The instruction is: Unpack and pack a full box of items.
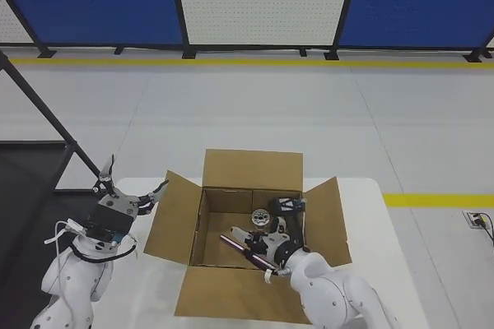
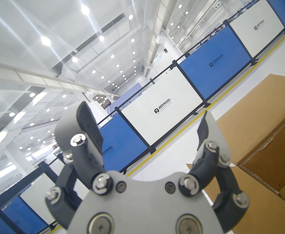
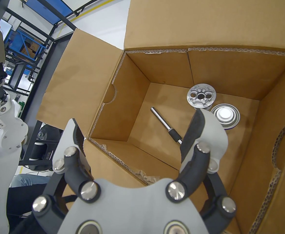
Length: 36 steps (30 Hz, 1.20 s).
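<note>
An open cardboard box (image 1: pixel 253 170) stands on the white table (image 1: pixel 370 247), all of its flaps folded outward. On its floor lie a metal rod (image 3: pixel 162 122) with a dark grip, a holed metal disc (image 3: pixel 201 95) and a round tin can (image 3: pixel 225 116). From the top view the rod (image 1: pixel 240 246) and the disc (image 1: pixel 261 218) sit near the box's middle. My right gripper (image 3: pixel 137 130) hangs open above the near part of the box, holding nothing. My left gripper (image 1: pixel 132 183) is open left of the box, tilted upward (image 2: pixel 145 120), with nothing between its fingers.
The box's left flap (image 2: pixel 261 132) slopes out toward my left gripper. A black metal frame (image 1: pixel 33 107) stands left of the table. Blue and white partition panels (image 1: pixel 255 20) line the far side of the floor.
</note>
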### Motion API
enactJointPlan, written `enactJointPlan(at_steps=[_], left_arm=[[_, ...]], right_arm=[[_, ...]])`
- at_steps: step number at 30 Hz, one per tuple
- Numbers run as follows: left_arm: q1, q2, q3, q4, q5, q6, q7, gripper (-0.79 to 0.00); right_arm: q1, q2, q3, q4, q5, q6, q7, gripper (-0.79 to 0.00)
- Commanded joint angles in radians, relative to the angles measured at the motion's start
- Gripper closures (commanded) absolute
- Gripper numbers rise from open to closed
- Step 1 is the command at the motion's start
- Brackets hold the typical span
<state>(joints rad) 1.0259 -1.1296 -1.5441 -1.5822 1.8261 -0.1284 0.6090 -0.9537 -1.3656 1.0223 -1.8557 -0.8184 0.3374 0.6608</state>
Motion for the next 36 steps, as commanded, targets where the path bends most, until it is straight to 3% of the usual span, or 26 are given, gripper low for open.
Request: enactJointPlan(at_steps=[1, 6, 11, 20, 24, 34, 36], left_arm=[[0.0, 0.0, 0.0, 0.0, 0.0, 0.0, 0.0, -0.785], [0.007, 0.002, -0.021, -0.026, -0.054, -0.029, -0.024, -0.785], [0.021, 0.004, -0.054, -0.061, -0.164, -0.087, -0.045, -0.785], [0.035, 0.007, -0.091, -0.072, -0.281, -0.142, -0.066, -0.785], [0.032, 0.008, -0.094, -0.068, -0.301, -0.157, -0.077, -0.785], [0.032, 0.008, -0.094, -0.068, -0.301, -0.157, -0.077, -0.785], [0.039, 0.007, -0.089, -0.078, -0.315, -0.157, -0.091, -0.785]], right_arm=[[0.001, 0.001, -0.01, 0.02, -0.026, -0.013, 0.005, -0.785], [0.117, -0.008, -0.033, 0.136, -0.098, 0.008, 0.118, -0.785], [0.238, -0.013, -0.087, 0.22, -0.208, -0.045, 0.306, -0.785], [0.373, -0.031, -0.162, 0.336, -0.341, -0.092, 0.544, -0.785], [0.41, -0.042, -0.174, 0.401, -0.348, -0.088, 0.57, -0.785], [0.41, -0.042, -0.174, 0.401, -0.348, -0.088, 0.57, -0.785], [0.397, -0.041, -0.164, 0.414, -0.337, -0.104, 0.528, -0.785]])
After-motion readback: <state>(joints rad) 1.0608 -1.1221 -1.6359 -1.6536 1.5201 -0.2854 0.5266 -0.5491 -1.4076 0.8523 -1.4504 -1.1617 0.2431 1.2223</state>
